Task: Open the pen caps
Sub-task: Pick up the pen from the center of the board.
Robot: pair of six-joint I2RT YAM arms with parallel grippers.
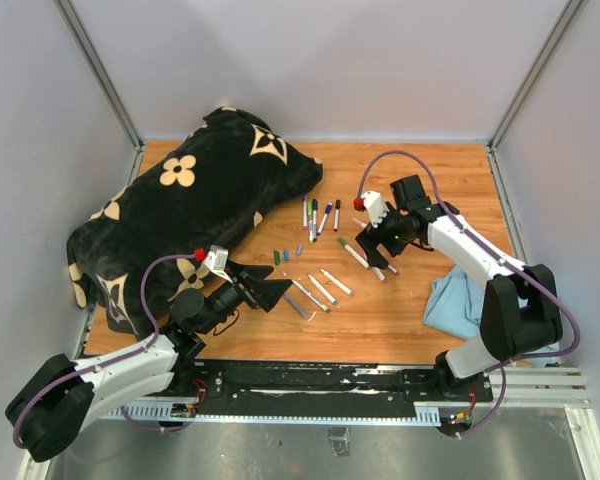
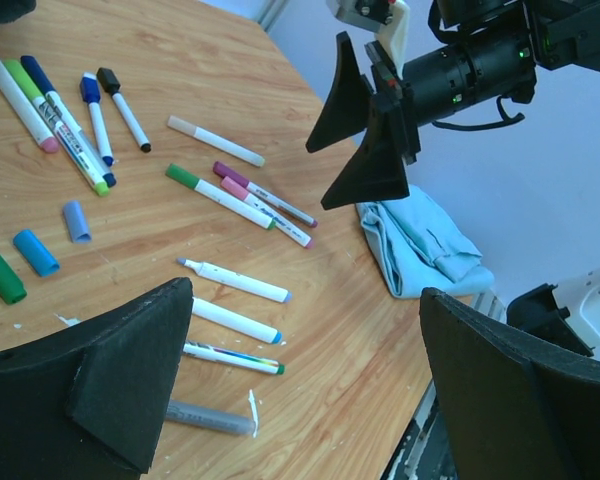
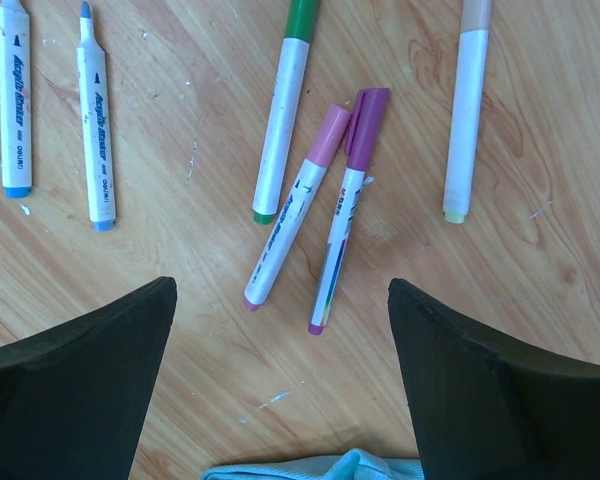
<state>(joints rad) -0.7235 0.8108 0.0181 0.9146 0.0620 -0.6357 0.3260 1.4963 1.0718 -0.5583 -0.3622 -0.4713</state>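
Observation:
Open and empty, my right gripper (image 3: 280, 290) (image 1: 373, 250) hovers over three capped markers lying side by side. Their pen caps are pink (image 3: 328, 135), purple (image 3: 367, 125) and green (image 3: 300, 18). A pale beige marker (image 3: 468, 110) lies behind them. My left gripper (image 2: 305, 297) (image 1: 268, 290) is open too, held high beside uncapped markers (image 2: 235, 281) near the table's front. Loose blue (image 2: 35, 252), light blue (image 2: 75, 220) and green (image 2: 0, 272) caps lie on the wood. More capped markers (image 1: 315, 215) lie further back, with black (image 2: 108, 80) and blue (image 2: 88, 88) caps.
A big black cushion with cream flowers (image 1: 190, 205) fills the table's left side. A crumpled light blue cloth (image 1: 455, 300) (image 2: 420, 245) lies at the front right, to the right of my right gripper. Grey walls close in the table (image 1: 400, 320).

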